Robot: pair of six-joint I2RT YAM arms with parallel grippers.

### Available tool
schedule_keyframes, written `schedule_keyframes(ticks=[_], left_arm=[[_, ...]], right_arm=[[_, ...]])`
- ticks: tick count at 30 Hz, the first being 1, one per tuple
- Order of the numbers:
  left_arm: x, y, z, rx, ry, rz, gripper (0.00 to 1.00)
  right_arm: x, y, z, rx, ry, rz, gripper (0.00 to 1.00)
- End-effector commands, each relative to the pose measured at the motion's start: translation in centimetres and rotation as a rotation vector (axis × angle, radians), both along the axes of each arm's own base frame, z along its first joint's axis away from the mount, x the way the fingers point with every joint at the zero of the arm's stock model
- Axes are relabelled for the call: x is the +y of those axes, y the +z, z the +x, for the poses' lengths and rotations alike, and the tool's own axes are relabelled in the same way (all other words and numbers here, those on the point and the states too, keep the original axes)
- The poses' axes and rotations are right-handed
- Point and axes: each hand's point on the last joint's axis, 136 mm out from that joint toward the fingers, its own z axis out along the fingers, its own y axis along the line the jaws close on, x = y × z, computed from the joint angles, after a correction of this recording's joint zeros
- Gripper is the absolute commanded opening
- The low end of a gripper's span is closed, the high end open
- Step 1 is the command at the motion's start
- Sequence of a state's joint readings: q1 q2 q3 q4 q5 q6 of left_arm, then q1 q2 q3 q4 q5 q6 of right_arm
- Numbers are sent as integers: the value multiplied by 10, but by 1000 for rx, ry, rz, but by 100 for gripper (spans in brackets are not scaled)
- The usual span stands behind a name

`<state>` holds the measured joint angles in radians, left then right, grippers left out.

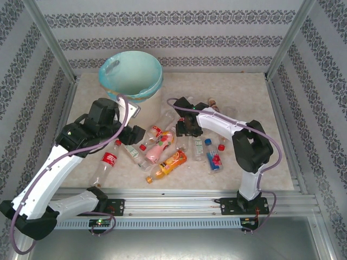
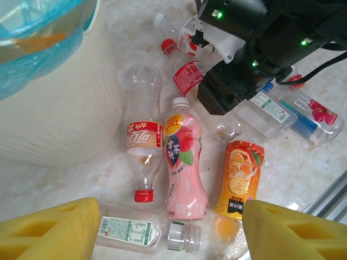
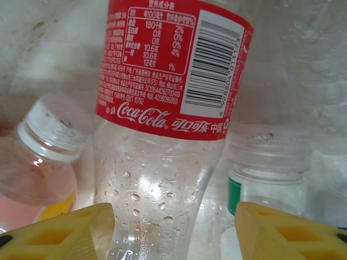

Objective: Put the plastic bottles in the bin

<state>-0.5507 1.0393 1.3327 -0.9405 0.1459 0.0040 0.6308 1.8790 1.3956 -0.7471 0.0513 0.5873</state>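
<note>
Cream-white with a blue-green bag folded over its rim, the bin point(image 1: 156, 86) stands at the far left of the table point(image 1: 244, 97) in the top view. The plastic bottles point(image 1: 198, 147) lie loose on the tabletop just near of it, between the two arms. A red-labelled bottle point(image 1: 108, 161) lies beside the left arm, long axis near to far, red cap at the far end. The pink bottle point(image 1: 156, 151) and orange bottle point(image 1: 172, 161) lie on parallel diagonals. The left gripper point(image 1: 133, 135) hangs at the pile's left edge and the right gripper point(image 1: 181, 127) at its far edge. Both sets of jaws are too small here to judge.

The left wrist view adds the detail. The left gripper's yellow fingers point(image 2: 51, 230) are spread wide with nothing pinched. A clear white-labelled bottle point(image 2: 133, 232) lies crosswise under them. The pink bottle points its white cap away from the camera, and a red-labelled bottle point(image 2: 143, 141) beside it points its red cap toward the camera. The bin's wall rises at the left.

The right wrist view alone shows the right gripper's jaws. They stand apart astride a Coca-Cola bottle point(image 3: 162, 135) whose axis runs up the picture, label at the top, narrow waist between the fingers. A gap shows on the barcode side.
</note>
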Motion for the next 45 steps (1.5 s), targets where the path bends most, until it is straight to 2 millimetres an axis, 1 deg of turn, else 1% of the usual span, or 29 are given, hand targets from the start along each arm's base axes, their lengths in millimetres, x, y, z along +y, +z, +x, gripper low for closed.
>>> schedule_keyframes(ticks=[1, 4, 7, 13, 17, 22, 25, 28, 34, 41, 45], left_arm=[[1, 13, 1, -77, -14, 7, 72], [4, 14, 0, -93, -8, 12, 72], [7, 10, -2, -95, -4, 13, 74], [12, 5, -8, -99, -2, 18, 75], [14, 6, -9, -111, 3, 24, 75], [16, 8, -9, -123, 10, 24, 76], [17, 10, -10, -132, 14, 18, 76], [17, 12, -9, -139, 20, 6, 77], [14, 21, -4, -163, 30, -24, 77], [8, 39, 3, -193, 59, -92, 79], [4, 51, 8, -194, 72, -134, 80]], right_arm=[[2, -9, 5, 11, -31, -5, 61], [3, -16, 6, 25, -38, -10, 61], [5, -21, 7, 39, -45, -11, 62], [7, -28, 10, 47, -54, -8, 62], [9, -27, 13, 43, -57, -5, 60], [6, -25, 16, 40, -64, -7, 58], [5, -18, 16, 24, -65, -2, 54], [2, -6, 17, -1, -68, 5, 52], [-5, 17, 16, -48, -71, 14, 51], [-12, 37, 9, -87, -75, 39, 50], [-12, 54, 5, -115, -67, 72, 49]])
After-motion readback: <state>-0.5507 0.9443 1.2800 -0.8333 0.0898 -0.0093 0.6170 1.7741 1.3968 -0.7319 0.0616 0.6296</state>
